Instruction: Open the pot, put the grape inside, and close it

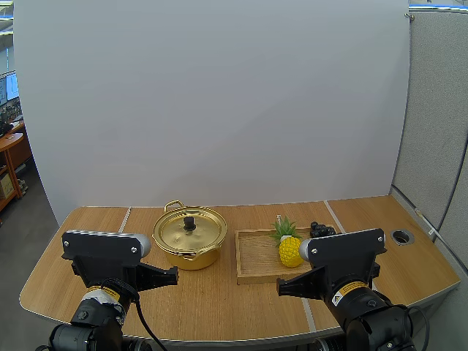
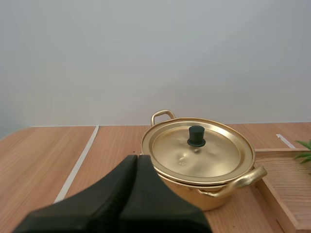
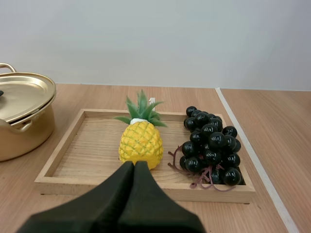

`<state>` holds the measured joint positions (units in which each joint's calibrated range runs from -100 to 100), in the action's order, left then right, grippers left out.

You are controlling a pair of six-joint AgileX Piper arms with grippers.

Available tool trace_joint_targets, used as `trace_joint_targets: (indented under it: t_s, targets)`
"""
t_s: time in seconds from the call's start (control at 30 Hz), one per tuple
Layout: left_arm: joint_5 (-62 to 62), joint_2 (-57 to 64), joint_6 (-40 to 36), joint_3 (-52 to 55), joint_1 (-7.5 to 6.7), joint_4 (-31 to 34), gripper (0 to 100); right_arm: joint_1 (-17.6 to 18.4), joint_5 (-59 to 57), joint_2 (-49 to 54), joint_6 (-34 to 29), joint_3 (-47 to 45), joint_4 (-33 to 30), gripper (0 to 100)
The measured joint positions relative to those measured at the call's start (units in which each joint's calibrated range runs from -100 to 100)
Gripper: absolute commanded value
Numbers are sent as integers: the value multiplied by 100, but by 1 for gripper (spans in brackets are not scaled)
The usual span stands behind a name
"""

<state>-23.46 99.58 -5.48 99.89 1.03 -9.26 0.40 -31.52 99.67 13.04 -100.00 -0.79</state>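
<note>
Nearest us, our left fingers (image 2: 135, 161) lie clenched together on nothing, and our right fingers (image 3: 134, 165) likewise, both over the near edge of the wooden table (image 1: 73, 270). Beyond them, near the table's middle, stands one gold pot (image 1: 190, 238) with its lid (image 2: 199, 148) on. Just beside it, toward the right edge, one wooden tray (image 3: 63, 160) holds one pineapple (image 3: 141, 141) and one bunch of dark grapes (image 3: 211, 145). A white board (image 1: 219, 102) stands behind the far edge.

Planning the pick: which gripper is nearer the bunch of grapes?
Right. The right gripper sits just short of the wooden tray, with the grapes ahead at its right end. The left gripper faces the pot, beyond the tray's opposite end.
</note>
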Motion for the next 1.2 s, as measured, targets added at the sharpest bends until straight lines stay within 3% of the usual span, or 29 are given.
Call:
trace_joint_targets:
  t_s: [0.77, 1.0, 1.2]
  targets:
    - [15, 0, 0, -44, 0, 0, 0, 0, 0, 0, 0, 0, 79, 0]
    - [15, 9, 0, -767, 0, 0, 0, 0, 0, 0, 0, 36, 110, 0]
    - [10, 9, 0, -1385, 0, 0, 0, 0, 45, 5, 0, 786, 79, 0]
